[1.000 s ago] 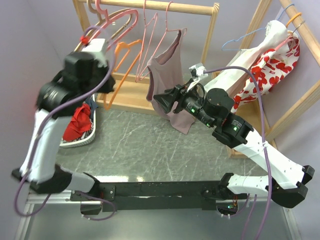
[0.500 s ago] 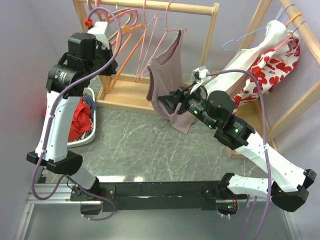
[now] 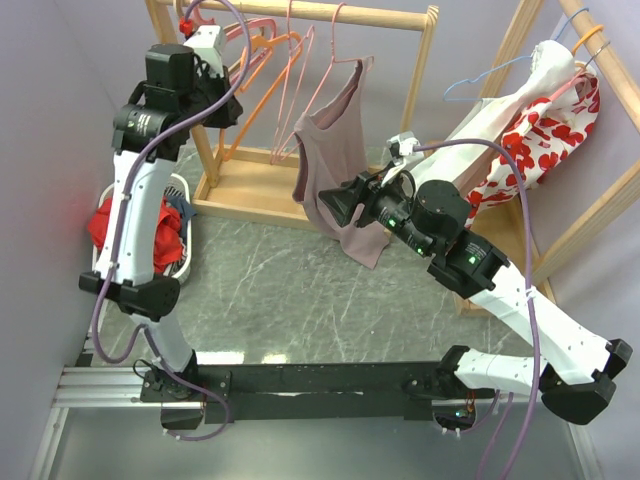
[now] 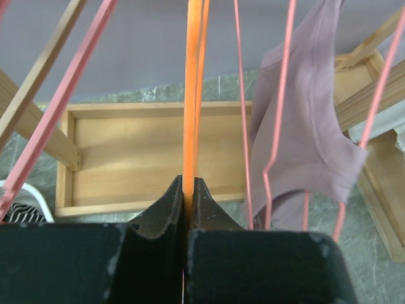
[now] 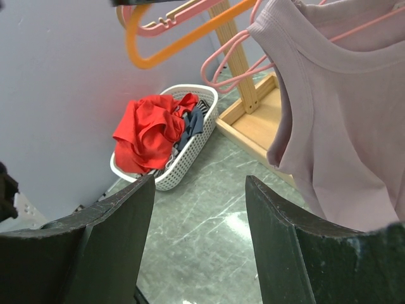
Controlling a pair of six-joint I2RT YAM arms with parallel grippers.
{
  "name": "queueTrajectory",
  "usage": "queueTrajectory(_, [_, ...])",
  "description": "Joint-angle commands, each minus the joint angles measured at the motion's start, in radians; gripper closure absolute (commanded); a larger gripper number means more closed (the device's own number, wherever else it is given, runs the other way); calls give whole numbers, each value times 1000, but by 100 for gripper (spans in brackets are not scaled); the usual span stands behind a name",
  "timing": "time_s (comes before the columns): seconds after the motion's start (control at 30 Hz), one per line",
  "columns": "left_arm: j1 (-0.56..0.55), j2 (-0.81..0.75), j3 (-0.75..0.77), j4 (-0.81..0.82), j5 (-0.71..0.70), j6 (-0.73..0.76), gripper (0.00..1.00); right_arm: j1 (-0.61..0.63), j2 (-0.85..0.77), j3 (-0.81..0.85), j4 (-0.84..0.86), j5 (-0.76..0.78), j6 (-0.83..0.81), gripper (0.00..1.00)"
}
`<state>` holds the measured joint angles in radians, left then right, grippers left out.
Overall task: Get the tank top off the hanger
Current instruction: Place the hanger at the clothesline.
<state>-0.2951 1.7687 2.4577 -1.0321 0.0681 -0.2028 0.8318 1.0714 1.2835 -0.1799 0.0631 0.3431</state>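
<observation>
A mauve tank top (image 3: pixel 335 150) hangs on a pink hanger (image 3: pixel 335 45) from the wooden rack's top rail. It also shows at the right of the left wrist view (image 4: pixel 310 126) and at the upper right of the right wrist view (image 5: pixel 342 114). My left gripper (image 4: pixel 188 190) is shut on an orange hanger (image 4: pixel 193 95), held high near the rail (image 3: pixel 262 90), left of the tank top. My right gripper (image 5: pixel 199 183) is open with nothing between its fingers. It sits in front of the tank top's lower part.
A white basket (image 3: pixel 180 270) holding red and dark clothes stands at the left of the rack's wooden base (image 3: pixel 260 190). More pink hangers hang on the rail. A second rack at the right carries a white and red heart-print garment (image 3: pixel 540 140) and a blue hanger (image 3: pixel 480 80).
My left arm has swung toward the rack, carrying the orange hanger near the rail. The right arm has barely moved.
</observation>
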Motion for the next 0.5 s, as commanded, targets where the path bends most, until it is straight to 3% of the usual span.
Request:
queueTrajectory(0.0, [20,6,11,110,59,19,99,-13,-19,-9,37,-5,-3,33])
queueTrajectory(0.17, [43,-3,-12,178,95,17,99,-20,-7,-4,36,-16,-4,33])
queueTrajectory(0.3, [45,14,0,127,78,31,99,-25,-8,-6,39,-19,-3,33])
queueTrajectory(0.47, [47,-21,-135,145,81,23,99,-30,-2,-1,42,-28,2,33])
